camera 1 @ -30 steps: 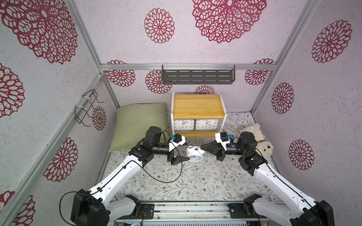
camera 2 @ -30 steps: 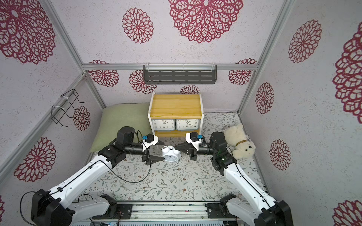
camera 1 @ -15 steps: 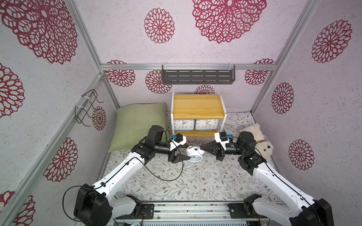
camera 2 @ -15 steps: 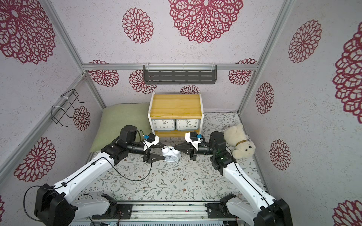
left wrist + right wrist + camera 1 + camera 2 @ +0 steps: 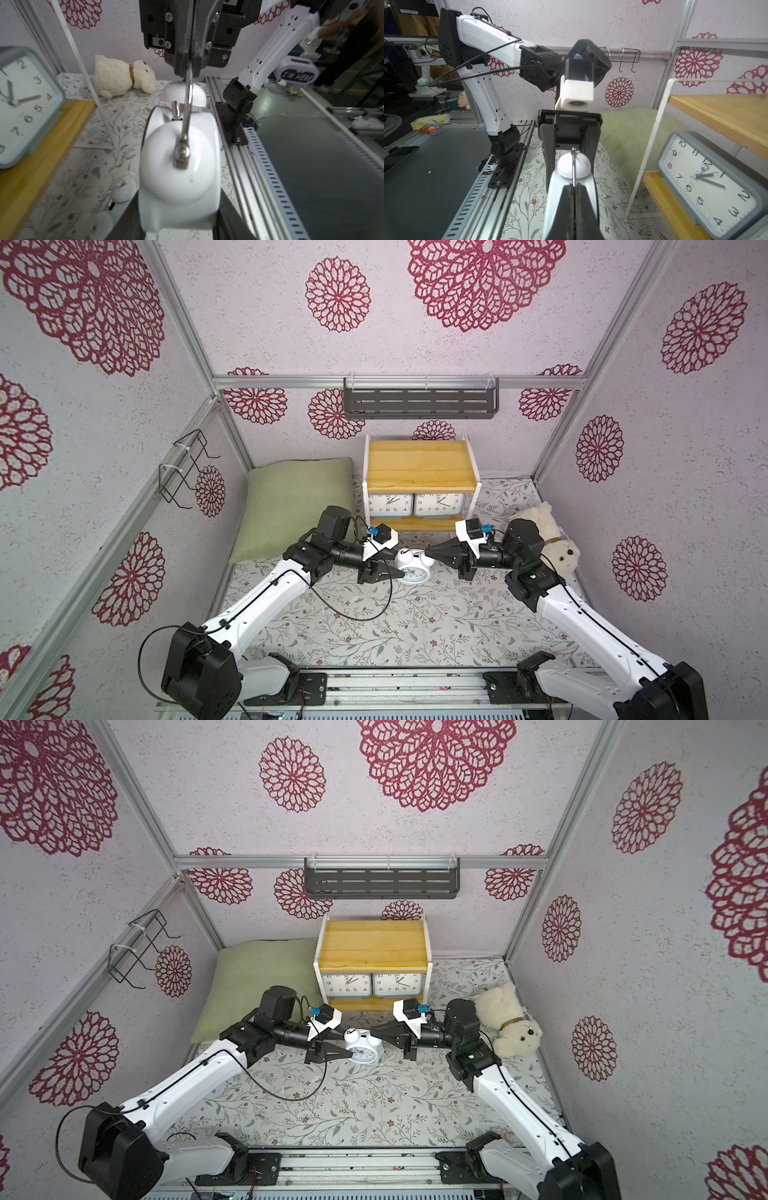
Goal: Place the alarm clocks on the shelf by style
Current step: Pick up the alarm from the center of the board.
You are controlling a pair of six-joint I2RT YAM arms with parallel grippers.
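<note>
In both top views the two-tier shelf [image 5: 419,460] [image 5: 374,944] holds two rectangular alarm clocks [image 5: 390,504] [image 5: 437,504] side by side on its lower board. A twin-bell alarm clock [image 5: 411,568] is at the shelf's 6 o'clock, the left gripper [image 5: 398,566] at its 9 and the right gripper [image 5: 430,561] at its 3.

Left wrist view: the left gripper's jaws flank the clock's body; whether they clamp it cannot be told. A pale case [image 5: 296,75] reads "I'M HERE".

Right wrist view: the right gripper [image 5: 574,189] is pinched tight on the clock's wire handle [image 5: 573,166].
</note>
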